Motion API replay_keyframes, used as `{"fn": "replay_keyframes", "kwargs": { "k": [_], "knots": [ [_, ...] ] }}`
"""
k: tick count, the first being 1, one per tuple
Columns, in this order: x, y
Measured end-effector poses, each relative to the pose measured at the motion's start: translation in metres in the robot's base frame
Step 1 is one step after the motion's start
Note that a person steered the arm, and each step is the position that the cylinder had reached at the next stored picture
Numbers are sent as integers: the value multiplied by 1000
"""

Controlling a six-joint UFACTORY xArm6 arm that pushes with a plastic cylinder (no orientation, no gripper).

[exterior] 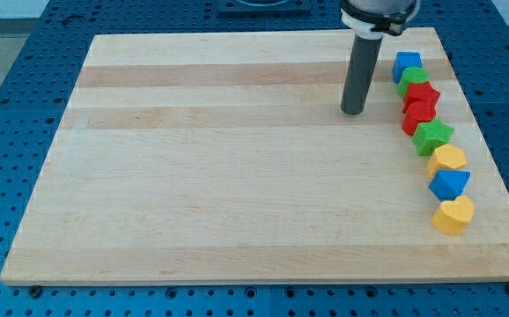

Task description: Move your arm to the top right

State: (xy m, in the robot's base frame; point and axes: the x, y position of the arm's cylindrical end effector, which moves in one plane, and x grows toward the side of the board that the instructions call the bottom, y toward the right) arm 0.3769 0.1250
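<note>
My tip [353,111] rests on the wooden board [219,176] toward the view's top right, a short way left of a column of blocks. The column runs down the board's right side: a blue block [406,64], a green block [412,79], a red star-like block [423,95], a red block [417,116], a green star-like block [433,136], a yellow block [448,159], a blue triangular block [449,184] and a yellow heart-shaped block [453,214]. The tip touches none of them.
The board lies on a blue perforated table [8,132]. The arm's white and black mount [378,13] shows at the view's top edge above the rod.
</note>
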Motion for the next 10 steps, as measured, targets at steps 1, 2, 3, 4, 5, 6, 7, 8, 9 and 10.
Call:
{"fn": "replay_keyframes", "kwargs": {
  "k": [1, 2, 3, 4, 5, 6, 7, 8, 9, 10],
  "knots": [
    [0, -12],
    [-6, -50],
    [-43, -64],
    [-95, -66],
    [-161, -46],
    [-185, -8],
    [-185, 45],
    [-186, 51],
    [-185, 109],
    [-185, 193]
  ]
}}
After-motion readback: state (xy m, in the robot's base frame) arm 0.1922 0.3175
